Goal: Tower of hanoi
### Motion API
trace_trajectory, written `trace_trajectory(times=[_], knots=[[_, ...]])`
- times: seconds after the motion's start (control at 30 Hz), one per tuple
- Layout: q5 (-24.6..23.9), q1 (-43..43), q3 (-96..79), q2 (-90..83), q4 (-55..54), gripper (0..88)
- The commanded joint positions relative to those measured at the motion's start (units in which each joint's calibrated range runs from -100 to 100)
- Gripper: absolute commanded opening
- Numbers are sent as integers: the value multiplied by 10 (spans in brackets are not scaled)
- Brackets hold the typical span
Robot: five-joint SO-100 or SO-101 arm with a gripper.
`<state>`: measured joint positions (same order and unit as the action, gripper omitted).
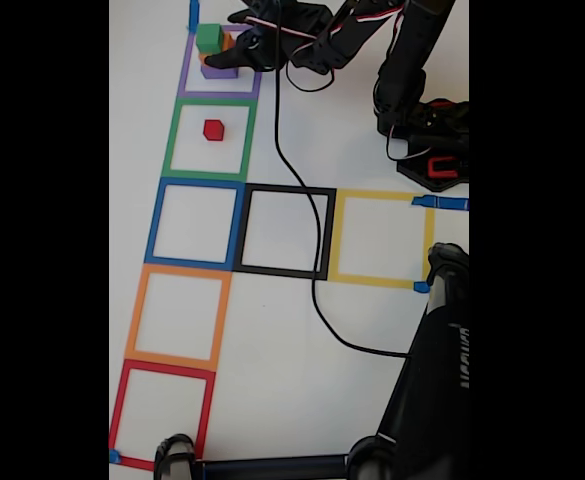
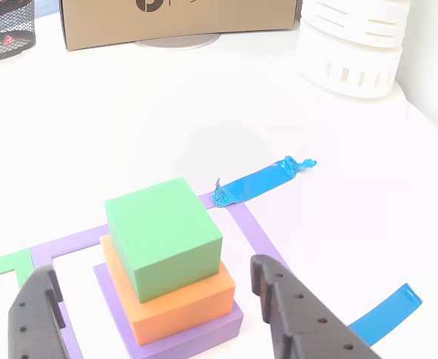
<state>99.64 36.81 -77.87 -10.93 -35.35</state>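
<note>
Your pincer [image 2: 159, 314] is spread apart, one black finger [image 2: 35, 321] on each side of a three-block stack, touching none of it in the other view. The stack sits in the purple taped square [image 1: 219, 80] at the top of the fixed view: a green block [image 2: 162, 235] on an orange block [image 2: 185, 299] on a flat purple block [image 2: 204, 333]. A small red block [image 1: 213, 130] lies alone in the green square [image 1: 210, 140] just below. Further down the column come blue, orange and red squares, with black and yellow squares branching right. A black cable [image 1: 302, 230] crosses the black square [image 1: 284, 232]. Beyond the stack the white desk [image 2: 204, 112] lies open up to a cardboard box [image 2: 181, 21] and a white slotted cylinder [image 2: 350, 45]. Crumpled blue tape [image 2: 260, 183] sticks to the purple square's far corner.
</note>
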Motion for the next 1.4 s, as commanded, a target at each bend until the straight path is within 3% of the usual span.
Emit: trace_trajectory(times=[0.0, 1.37], knots=[[4, 1, 9, 13, -45, 313], [4, -23, 120, 176, -131, 287]])
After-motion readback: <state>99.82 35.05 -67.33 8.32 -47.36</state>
